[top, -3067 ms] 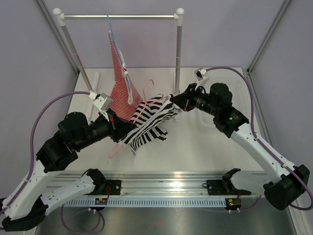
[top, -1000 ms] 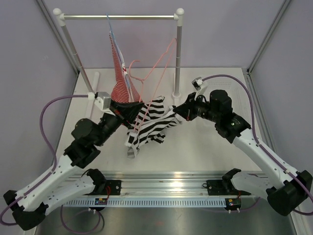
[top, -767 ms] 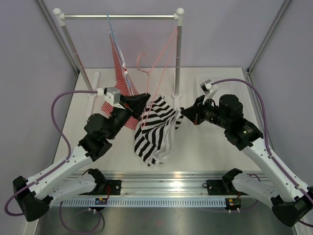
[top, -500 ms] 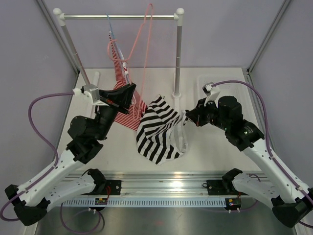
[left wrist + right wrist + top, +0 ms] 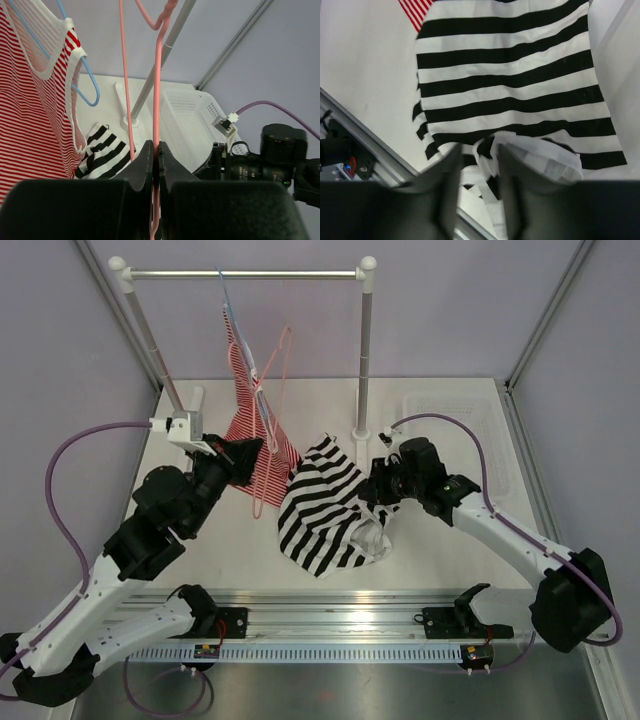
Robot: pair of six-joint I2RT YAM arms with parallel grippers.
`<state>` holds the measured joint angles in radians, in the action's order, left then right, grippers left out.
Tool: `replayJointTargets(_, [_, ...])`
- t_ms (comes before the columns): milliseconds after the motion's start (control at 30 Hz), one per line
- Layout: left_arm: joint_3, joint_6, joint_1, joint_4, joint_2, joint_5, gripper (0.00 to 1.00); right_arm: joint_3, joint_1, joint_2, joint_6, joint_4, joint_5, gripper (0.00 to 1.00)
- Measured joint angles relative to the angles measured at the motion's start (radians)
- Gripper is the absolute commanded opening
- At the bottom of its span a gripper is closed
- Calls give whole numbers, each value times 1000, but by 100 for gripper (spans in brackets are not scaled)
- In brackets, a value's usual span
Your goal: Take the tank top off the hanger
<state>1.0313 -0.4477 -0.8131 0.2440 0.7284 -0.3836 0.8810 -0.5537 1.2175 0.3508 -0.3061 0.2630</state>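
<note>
The tank top point(image 5: 325, 515), black and white striped, lies crumpled on the table, free of the hanger. It also shows in the left wrist view point(image 5: 102, 152) and fills the right wrist view point(image 5: 510, 90). My left gripper point(image 5: 250, 448) is shut on the pale pink hanger point(image 5: 272, 390), holding it upright beside the red-striped top; the wire runs up between the jaws point(image 5: 157, 90). My right gripper point(image 5: 372, 498) is low at the tank top's right edge. Its fingers stand apart point(image 5: 479, 150) with a white strap of cloth lying between them.
A clothes rack's rail point(image 5: 240, 275) spans the back, with its right post point(image 5: 363, 350) just behind the tank top. A red-and-white thin-striped top point(image 5: 245, 415) hangs there on a light blue hanger point(image 5: 85, 85). A white basket point(image 5: 187, 120) sits at the back right.
My left gripper pulled the pink hanger up and out of the tank top, then brought it down to the left. My right gripper lowered the tank top onto the table and its fingers parted.
</note>
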Motion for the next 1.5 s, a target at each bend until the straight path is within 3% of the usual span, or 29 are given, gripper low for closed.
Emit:
replayJointTargets(67, [66,-16,0,70,30,-8,0,0,0,57,10,23,0,66])
replayJointTargets(100, [108,-24,0,102,48,-15,0,-1,0,81,12,28,0,99])
replayJointTargets(267, [225,-56,0,209,122,-41,0,-5,0,95,23,24,-60,99])
replayJointTargets(533, [372,-59,-1,315,318,-49,0,-5,0,-23,23,18,-169,99])
replayJointTargets(867, [777,-8,11,388,684,-90,0,-34,0,-97,20,-1,-213,99])
replayJointTargets(1500, [1097,14,266,446,951,100,0,-42,0,-154,0,-6,-208,99])
